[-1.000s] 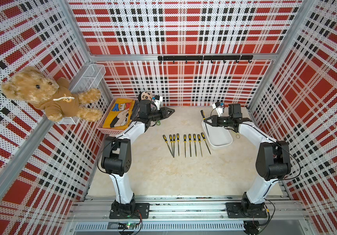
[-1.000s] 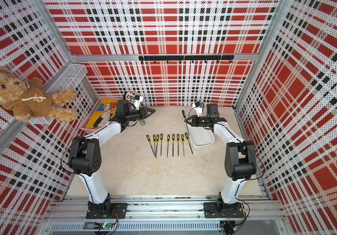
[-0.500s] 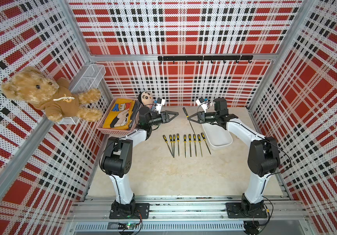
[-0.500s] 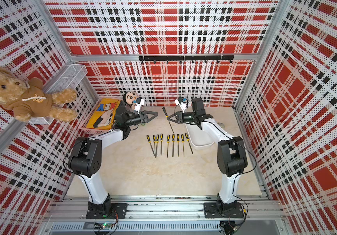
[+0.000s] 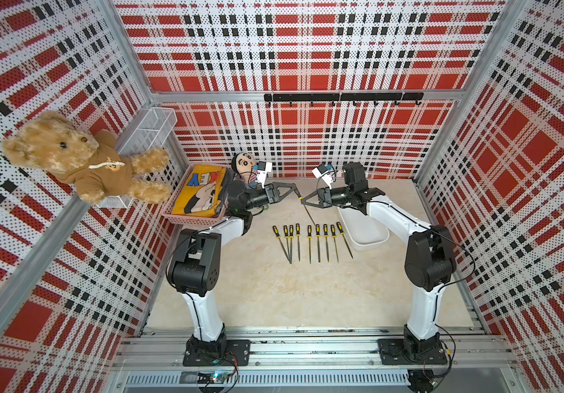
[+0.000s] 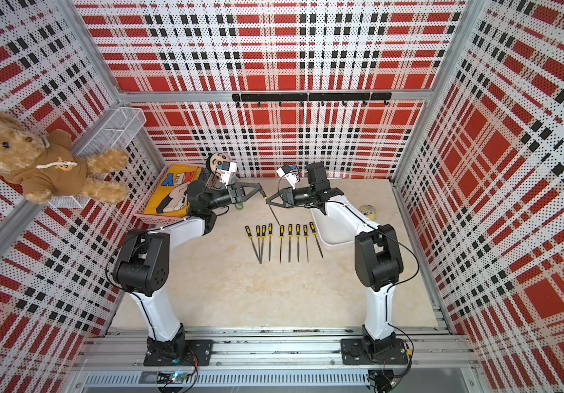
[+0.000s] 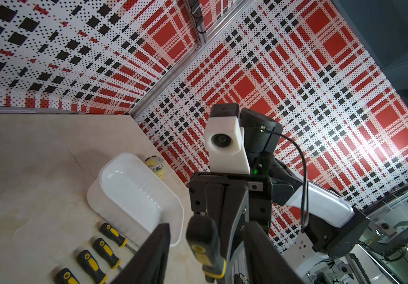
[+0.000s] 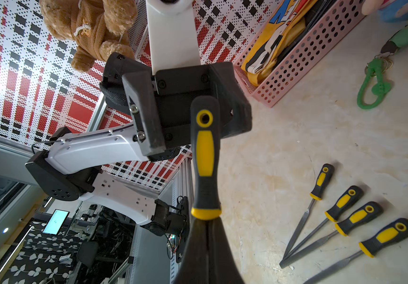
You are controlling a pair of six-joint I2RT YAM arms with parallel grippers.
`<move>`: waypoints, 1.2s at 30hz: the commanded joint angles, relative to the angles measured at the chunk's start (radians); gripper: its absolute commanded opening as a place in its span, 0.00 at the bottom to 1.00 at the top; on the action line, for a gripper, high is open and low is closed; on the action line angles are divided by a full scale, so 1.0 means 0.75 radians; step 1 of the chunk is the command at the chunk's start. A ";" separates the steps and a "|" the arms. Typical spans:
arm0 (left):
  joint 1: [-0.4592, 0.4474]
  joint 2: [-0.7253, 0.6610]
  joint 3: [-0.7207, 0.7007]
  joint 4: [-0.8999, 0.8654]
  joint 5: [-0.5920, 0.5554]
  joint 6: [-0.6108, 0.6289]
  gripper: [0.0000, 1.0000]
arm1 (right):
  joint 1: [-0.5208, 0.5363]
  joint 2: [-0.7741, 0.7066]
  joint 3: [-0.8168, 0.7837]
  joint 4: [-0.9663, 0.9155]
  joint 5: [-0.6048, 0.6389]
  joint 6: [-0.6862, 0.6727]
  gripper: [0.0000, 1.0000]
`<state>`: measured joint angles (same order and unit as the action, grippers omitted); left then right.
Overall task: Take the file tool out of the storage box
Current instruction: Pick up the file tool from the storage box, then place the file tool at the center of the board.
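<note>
The file tool (image 8: 205, 157) is already out of the storage box (image 5: 365, 238), which is lying at the right and looking empty. The right gripper (image 5: 303, 201) is holding it in the air, left of the box, jaws closed on the blade just under the handle. The left gripper (image 5: 295, 190) is standing half open around the handle, seemingly not touching it. A handover seems in hand: the left jaws must close before the right ones let go. The row of files (image 5: 311, 241) is lying under the hanging tip.
</note>
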<state>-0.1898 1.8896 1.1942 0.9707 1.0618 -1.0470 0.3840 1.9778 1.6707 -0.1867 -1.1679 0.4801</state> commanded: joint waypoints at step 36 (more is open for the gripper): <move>0.020 0.061 0.387 -2.057 -1.198 1.005 0.00 | -0.079 -0.003 -0.099 -0.204 0.647 -0.094 1.00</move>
<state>-0.1535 1.8812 1.4391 -0.2897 0.3641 -0.4080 0.3145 1.9961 1.5829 -0.3195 -0.7055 0.4297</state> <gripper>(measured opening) 0.191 0.998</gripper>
